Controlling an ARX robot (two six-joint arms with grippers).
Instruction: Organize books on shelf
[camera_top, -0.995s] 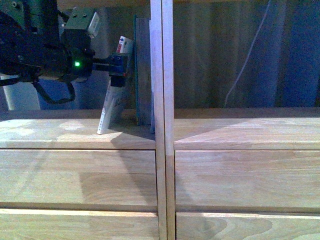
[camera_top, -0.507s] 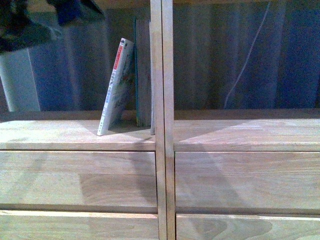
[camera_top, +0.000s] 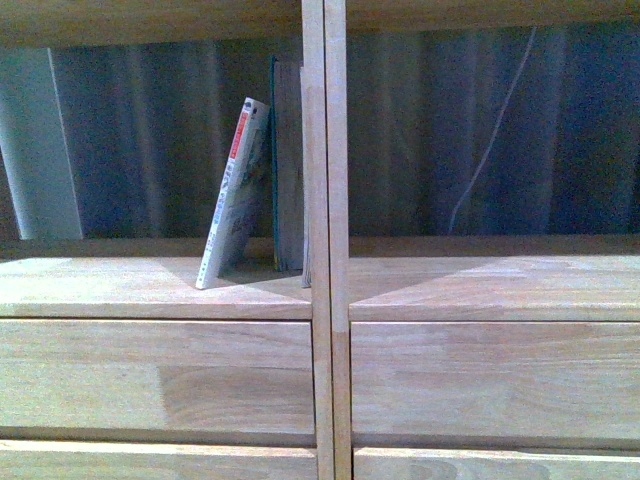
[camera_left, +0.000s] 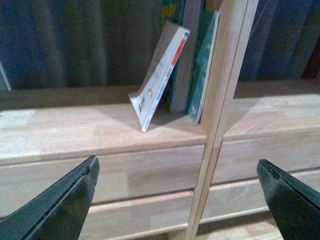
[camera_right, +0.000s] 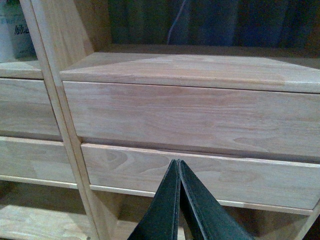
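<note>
The thin paperback (camera_top: 233, 195) with a red-and-white spine leans tilted against the upright teal book (camera_top: 287, 165) in the left compartment of the light-wood shelf (camera_top: 150, 288), next to the centre divider. Both show in the left wrist view: the paperback (camera_left: 160, 80) and the teal book (camera_left: 202, 70). My left gripper (camera_left: 177, 172) is open and empty, held back from the shelf in front of the drawer fronts. My right gripper (camera_right: 178, 165) is shut and empty, in front of the right column's drawers. Neither arm shows in the front view.
The centre divider (camera_top: 325, 240) splits the shelf into two columns. Plain drawer fronts (camera_top: 160, 375) run below the compartments. The right compartment (camera_top: 490, 285) holds no books. A dark curtain and a pale cord (camera_top: 490, 130) hang behind. A lower open compartment (camera_right: 30, 220) shows in the right wrist view.
My left arm, which was at the paperback one second ago, has pulled away and left the front view. The paperback stays leaning against the teal book. The view has shifted slightly.
</note>
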